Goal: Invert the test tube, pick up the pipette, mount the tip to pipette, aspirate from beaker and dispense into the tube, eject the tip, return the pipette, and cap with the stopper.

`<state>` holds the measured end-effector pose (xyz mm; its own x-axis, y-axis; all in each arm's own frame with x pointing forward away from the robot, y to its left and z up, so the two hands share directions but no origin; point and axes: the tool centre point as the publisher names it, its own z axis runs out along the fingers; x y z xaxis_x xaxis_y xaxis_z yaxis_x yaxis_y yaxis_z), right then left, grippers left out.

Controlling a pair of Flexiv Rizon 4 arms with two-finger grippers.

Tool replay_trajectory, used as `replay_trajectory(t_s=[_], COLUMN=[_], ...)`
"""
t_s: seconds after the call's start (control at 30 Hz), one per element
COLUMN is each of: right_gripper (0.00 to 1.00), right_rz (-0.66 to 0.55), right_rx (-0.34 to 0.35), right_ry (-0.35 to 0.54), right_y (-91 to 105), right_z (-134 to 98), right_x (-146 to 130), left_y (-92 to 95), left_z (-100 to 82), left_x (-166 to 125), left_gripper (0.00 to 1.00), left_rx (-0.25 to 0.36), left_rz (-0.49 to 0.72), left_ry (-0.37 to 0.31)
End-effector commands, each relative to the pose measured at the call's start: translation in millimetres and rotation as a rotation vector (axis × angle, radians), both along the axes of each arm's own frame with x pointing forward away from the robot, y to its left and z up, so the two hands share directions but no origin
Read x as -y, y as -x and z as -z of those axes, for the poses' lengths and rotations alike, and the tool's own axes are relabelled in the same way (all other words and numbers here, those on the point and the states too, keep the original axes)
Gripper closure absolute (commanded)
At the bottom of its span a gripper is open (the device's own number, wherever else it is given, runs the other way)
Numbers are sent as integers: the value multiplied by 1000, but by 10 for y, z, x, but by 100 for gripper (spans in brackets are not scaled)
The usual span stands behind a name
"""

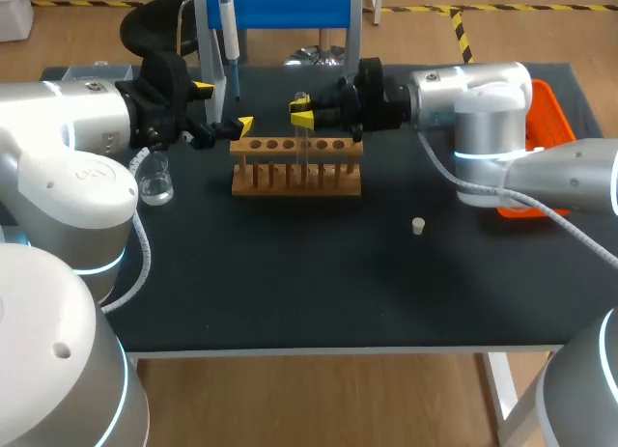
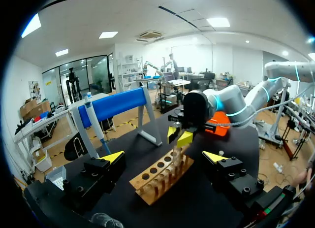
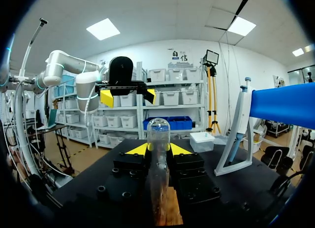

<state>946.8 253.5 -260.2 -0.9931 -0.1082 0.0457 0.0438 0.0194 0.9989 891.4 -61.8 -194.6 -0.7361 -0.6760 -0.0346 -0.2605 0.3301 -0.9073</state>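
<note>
Our right claw (image 1: pixel 302 113) clamps the clear glass test tube (image 3: pixel 158 132). It is brittle and slick, so we judge a gentle mid-barrel hold safest. At its nine o'clock, our left claw (image 2: pixel 164 157) stands released.

The test tube (image 3: pixel 158 139) between the right gripper's (image 3: pixel 158 149) yellow tips is clear. The rack (image 1: pixel 296 167) under it is tan wood on a black table (image 1: pixel 290 283). Beyond the black left gripper (image 1: pixel 224 106), the pipette (image 1: pixel 230 37) is white and blue. The stopper (image 1: pixel 418 226) is cream and the tray (image 1: pixel 552 109) is orange.
</note>
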Motion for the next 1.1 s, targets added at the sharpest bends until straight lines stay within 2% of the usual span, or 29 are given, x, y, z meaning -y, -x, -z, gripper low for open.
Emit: replay_trajectory(t_s=[0.03,0.5,1.1], right_gripper=[100,100,100], right_rz=[10,40,72], right_rx=[4,8,25], right_ry=[5,22,6], right_y=[30,-22,31], right_z=[-69,-212,-455], right_x=[27,11,57], left_y=[-4,-4,-4], left_z=[-11,-11,-11], left_x=[-1,-1,-1], left_gripper=[0,0,0], left_rx=[-5,-5,-5], left_rz=[2,2,2], left_ry=[-3,-3,-3])
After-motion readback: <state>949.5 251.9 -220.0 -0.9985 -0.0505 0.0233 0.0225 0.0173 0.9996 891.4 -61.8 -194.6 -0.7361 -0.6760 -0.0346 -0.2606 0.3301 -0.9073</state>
